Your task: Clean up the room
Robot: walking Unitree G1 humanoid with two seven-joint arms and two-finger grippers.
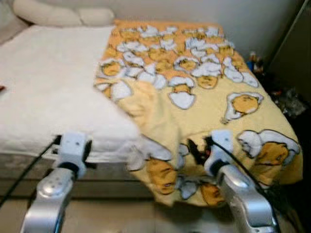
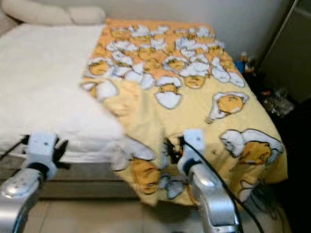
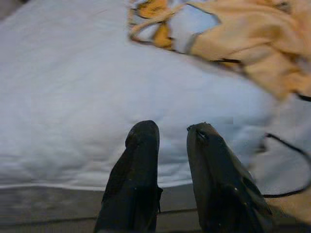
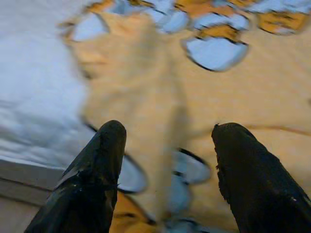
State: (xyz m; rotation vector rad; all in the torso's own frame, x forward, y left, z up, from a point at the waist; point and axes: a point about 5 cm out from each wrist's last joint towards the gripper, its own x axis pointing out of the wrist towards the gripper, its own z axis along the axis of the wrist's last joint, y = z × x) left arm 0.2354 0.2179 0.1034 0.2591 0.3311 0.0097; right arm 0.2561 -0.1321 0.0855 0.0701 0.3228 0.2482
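Yellow blanket (image 1: 194, 107) with a cartoon egg print covers the right half of the bed, its lower edge hanging over the foot end toward the floor. Its left edge is folded back on a diagonal, so the white mattress cover (image 1: 43, 92) lies bare on the left half. Two pale pillows (image 1: 58, 13) sit at the head.

Right gripper (image 4: 167, 145) is at the foot edge, right over the bunched blanket fold. Fingers spread wide, fold running between them, nothing clamped. Left gripper (image 3: 172, 145) hovers at the foot edge over the bare white cover, fingers a little apart, holding nothing.

Likely step: grab the blanket edge to spread it across the bed. Judgement only.

Risks:
- Right closes on the thick bunched fold, not a single edge, so the blanket drags as a lump and does not flatten.
- Left sits over the white cover and could pinch that instead of the blanket.
- A black cable (image 1: 233, 158) runs along the right arm near the fold and could snag the fabric on a pull.
- Overhang at the foot is heavy; a weak grip may let the blanket slide off toward the floor.

Hard to see: all views are soft with motion blur. Dark clutter (image 1: 286, 99) beside the bed on the right can't be identified. Blanket's bottom hem is partly hidden behind the right arm.
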